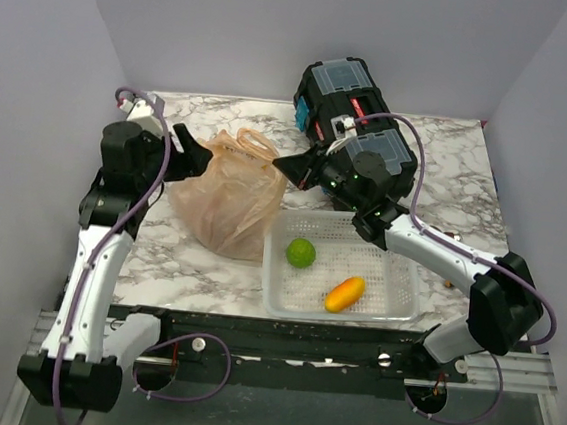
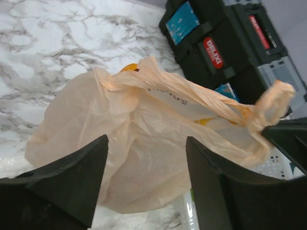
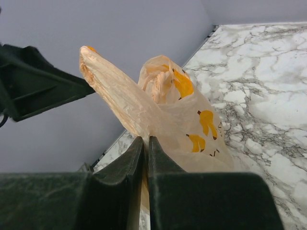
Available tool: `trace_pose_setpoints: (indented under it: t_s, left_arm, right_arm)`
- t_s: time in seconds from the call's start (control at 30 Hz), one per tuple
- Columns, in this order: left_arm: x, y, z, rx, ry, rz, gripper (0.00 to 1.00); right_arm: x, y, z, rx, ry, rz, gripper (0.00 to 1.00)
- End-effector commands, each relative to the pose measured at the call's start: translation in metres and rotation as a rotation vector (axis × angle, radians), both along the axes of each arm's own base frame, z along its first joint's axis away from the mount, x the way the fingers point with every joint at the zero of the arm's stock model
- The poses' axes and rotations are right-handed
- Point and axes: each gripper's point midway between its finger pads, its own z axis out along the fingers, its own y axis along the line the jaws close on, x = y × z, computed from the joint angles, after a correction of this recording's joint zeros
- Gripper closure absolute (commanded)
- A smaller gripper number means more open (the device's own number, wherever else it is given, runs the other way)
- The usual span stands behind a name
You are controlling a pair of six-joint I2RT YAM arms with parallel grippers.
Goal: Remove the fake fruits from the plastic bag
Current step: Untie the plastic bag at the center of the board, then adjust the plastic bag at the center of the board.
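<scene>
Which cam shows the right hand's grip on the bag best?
Right wrist: the right hand is shut on a fold of the plastic bag. Top external only shows it meeting the bag's edge; left wrist catches just a dark tip beside the bag.

My left arm [image 1: 85, 274] and right arm [image 1: 431, 249] are white tubes with chunky black joints, thin purple cables [image 1: 419, 170] looping alongside, fingers [image 2: 72, 177] plain matte black wedges.

Left tool [image 2: 146, 140] gapes wide, right tool [image 3: 146, 139] is pinched tight, both arms angled toward each other.
</scene>
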Motion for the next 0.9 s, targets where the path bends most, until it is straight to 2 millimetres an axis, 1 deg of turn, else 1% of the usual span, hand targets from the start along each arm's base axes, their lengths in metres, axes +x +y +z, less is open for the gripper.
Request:
trace_pose_setpoints:
  t_s: [0.0,0.03,0.07,0.17,0.23,0.27,0.33,0.37,0.4,0.43,0.5,0.53,0.57,0.6,0.63,0.7,0.77,0.87]
  left_arm:
    - [-0.028,-0.020,0.024,-0.091,-0.161,-0.071,0.20]
    - [-0.033,-0.023,0.018,-0.071,-0.171,-0.076,0.09]
    - [-0.036,-0.026,0.011,-0.025,-0.178,-0.075,0.01]
    - [-0.042,-0.029,-0.010,0.222,-0.203,-0.057,0.01]
    - [-0.044,-0.031,-0.021,0.369,-0.221,-0.042,0.01]
    - [-0.045,-0.031,-0.022,0.420,-0.237,-0.030,0.01]
    - [-0.041,-0.026,-0.030,0.527,-0.269,0.004,0.01]
    - [-0.037,-0.022,-0.030,0.587,-0.299,0.041,0.01]
    - [-0.032,-0.018,-0.035,0.654,-0.318,0.057,0.01]
    - [-0.028,-0.016,-0.031,0.686,-0.343,0.084,0.01]
    - [-0.019,-0.019,-0.028,0.727,-0.350,0.084,0.01]
    - [-0.014,-0.022,-0.021,0.723,-0.370,0.091,0.01]
    - [-0.009,-0.026,-0.020,0.728,-0.379,0.087,0.01]
    - [-0.004,-0.030,-0.012,0.721,-0.404,0.092,0.01]
    - [0.002,-0.036,-0.009,0.728,-0.411,0.072,0.01]
    - [0.013,-0.047,-0.006,0.743,-0.414,0.036,0.02]
    - [0.022,-0.054,-0.005,0.757,-0.416,0.005,0.04]
    - [0.032,-0.060,0.000,0.798,-0.464,-0.018,0.03]
  right_arm:
    - [-0.007,0.009,0.004,0.049,0.014,0.057,0.90]
    - [-0.009,0.009,0.005,0.054,0.013,0.064,0.90]
    - [-0.010,0.008,0.004,0.054,0.012,0.068,0.90]
    - [-0.011,0.006,0.005,0.054,0.014,0.062,0.90]
    - [-0.012,0.007,0.006,0.052,0.016,0.068,0.90]
    - [-0.013,0.007,0.006,0.050,0.016,0.073,0.90]
    - [-0.015,0.007,0.006,0.051,0.014,0.082,0.90]
    - [-0.015,0.007,0.006,0.051,0.014,0.083,0.90]
    - [-0.016,0.007,0.006,0.051,0.015,0.083,0.90]
    - [-0.017,0.006,0.005,0.052,0.016,0.085,0.90]
    - [-0.018,0.006,0.005,0.051,0.016,0.088,0.90]
    - [-0.018,0.006,0.004,0.048,0.015,0.090,0.90]
    - [-0.019,0.006,0.005,0.048,0.014,0.091,0.90]
    - [-0.019,0.006,0.005,0.047,0.013,0.093,0.90]
    - [-0.019,0.006,0.005,0.046,0.012,0.092,0.90]
    - [-0.020,0.005,0.008,0.047,0.006,0.094,0.90]
    - [-0.021,0.005,0.010,0.048,0.002,0.096,0.90]
    - [-0.022,0.005,0.010,0.049,0.002,0.102,0.90]
